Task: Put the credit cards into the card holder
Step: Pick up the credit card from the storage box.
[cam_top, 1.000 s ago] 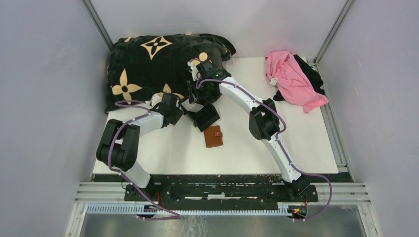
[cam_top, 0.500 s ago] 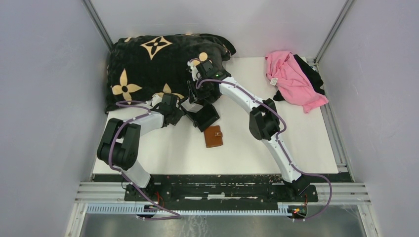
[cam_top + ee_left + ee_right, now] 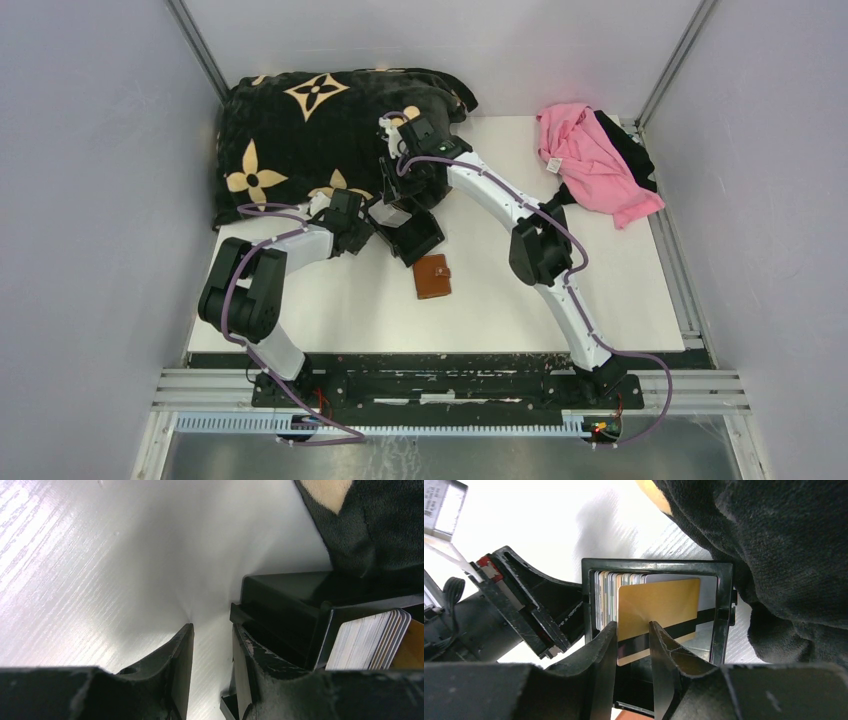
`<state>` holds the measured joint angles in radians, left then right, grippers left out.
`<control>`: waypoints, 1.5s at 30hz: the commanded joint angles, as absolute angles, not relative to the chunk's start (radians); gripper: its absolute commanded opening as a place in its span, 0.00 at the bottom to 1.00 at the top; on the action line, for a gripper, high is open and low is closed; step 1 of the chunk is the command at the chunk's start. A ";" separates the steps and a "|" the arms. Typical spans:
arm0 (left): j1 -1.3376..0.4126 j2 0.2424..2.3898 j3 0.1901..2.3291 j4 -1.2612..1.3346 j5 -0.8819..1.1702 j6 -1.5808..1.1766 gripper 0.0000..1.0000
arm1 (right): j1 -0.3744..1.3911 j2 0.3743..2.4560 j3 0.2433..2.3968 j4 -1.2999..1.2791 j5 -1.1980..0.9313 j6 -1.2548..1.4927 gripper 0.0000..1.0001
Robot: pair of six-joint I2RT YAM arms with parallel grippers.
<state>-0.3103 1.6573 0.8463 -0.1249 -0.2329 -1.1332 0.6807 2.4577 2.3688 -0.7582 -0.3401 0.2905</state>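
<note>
Black plastic tray (image 3: 724, 605) is sitting on the white table (image 3: 620, 280), right against the edge of a dark, flower-patterned blanket (image 3: 320, 120). It is holding the credit cards (image 3: 367, 640) on edge, packed like files in a box, so their top edges are showing.

One orange-faced card (image 3: 659, 605) is leaning out in front of the pack, with its dark stripe visible. The right gripper (image 3: 633, 647) is reaching down over the tray, its two fingers standing a little apart with that card's lower corner showing in the gap. Whether the fingers are actually pinching the card cannot be told from these views.

The left gripper (image 3: 212, 670) is lying low on the table beside the tray. Its jaws are parted with only bare table between them, and one finger is pressing against the tray's outer wall. This is probably bracing the tray so it is not sliding while a card is being drawn out.

The card holder (image 3: 432, 276), a small brown leather wallet, is lying closed on the table just in front of the tray, with no card in it yet. It will likely need opening before any card goes in.
</note>
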 commanded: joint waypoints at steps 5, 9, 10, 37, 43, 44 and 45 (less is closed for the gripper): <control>-0.320 1.649 0.878 -0.098 -0.241 -1.089 0.41 | 0.687 2.363 2.363 -0.756 -0.316 0.258 0.30; -0.322 1.644 0.876 -0.100 -0.243 -1.088 0.41 | 0.688 2.356 2.367 -0.774 -0.281 0.236 0.29; -0.321 1.644 0.876 -0.099 -0.243 -1.088 0.41 | 0.688 2.358 2.370 -0.780 -0.279 0.235 0.29; -0.330 1.666 0.892 -0.096 -0.241 -1.042 0.41 | 0.690 2.523 2.417 -0.739 -0.296 0.311 0.59; -0.329 1.659 0.881 -0.083 -0.229 -1.031 0.38 | 0.697 2.520 2.413 -0.729 -0.332 0.344 0.45; -0.330 1.659 0.878 -0.080 -0.228 -1.031 0.38 | 0.700 2.515 2.414 -0.729 -0.333 0.347 0.43; -0.330 1.660 0.877 -0.079 -0.225 -1.032 0.38 | 0.703 2.508 2.415 -0.727 -0.335 0.350 0.41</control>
